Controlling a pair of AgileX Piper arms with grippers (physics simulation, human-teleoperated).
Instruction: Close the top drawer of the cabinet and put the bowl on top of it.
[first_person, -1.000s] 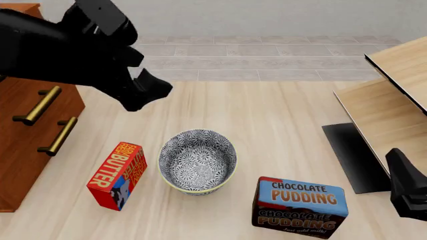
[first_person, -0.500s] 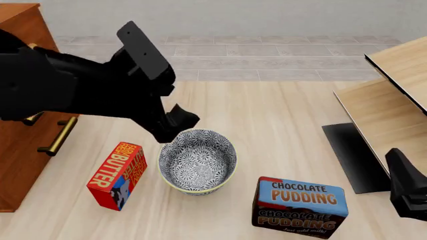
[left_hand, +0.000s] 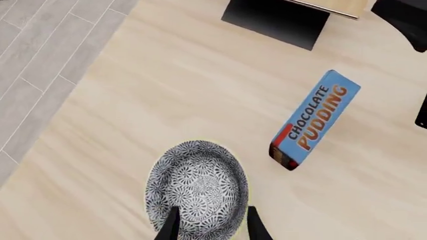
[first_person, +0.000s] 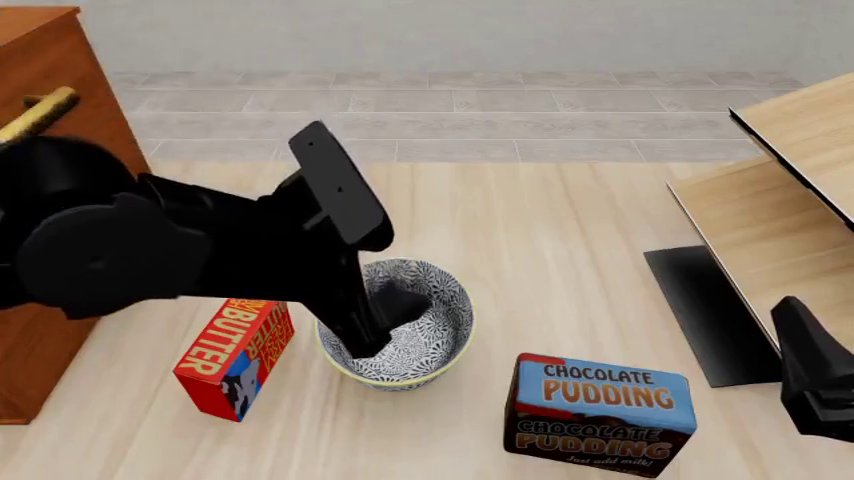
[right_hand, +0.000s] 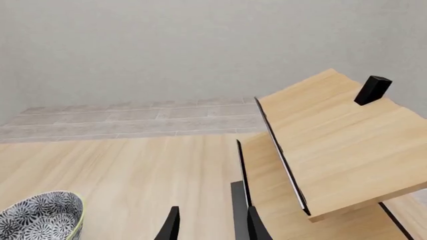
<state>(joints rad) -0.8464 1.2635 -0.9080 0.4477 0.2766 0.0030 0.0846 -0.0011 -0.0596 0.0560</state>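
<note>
From the front, the left gripper (first_person: 387, 325) reaches down towards the bowl (first_person: 434, 330), which sits on the table (first_person: 561, 250) between the butter box (first_person: 238, 355) and the pudding box (first_person: 601, 405). The left wrist view shows its fingers (left_hand: 170, 225) parted over the bowl's rim, gripping nothing. In the right wrist view, the right gripper (right_hand: 208, 222) hangs open and empty beside the pale shelf (right_hand: 333, 145).

A red butter box (first_person: 234, 362) lies on the light-wood desk (first_person: 561, 240), partly hidden. A blue chocolate pudding box (first_person: 601, 408) stands well to its right, nearer the desk's front edge. Pale light-wood furniture (first_person: 787, 200) with a dark panel (first_person: 701, 310) occupies the right side. Grey tiled floor (first_person: 507, 110) lies beyond the desk.
</note>
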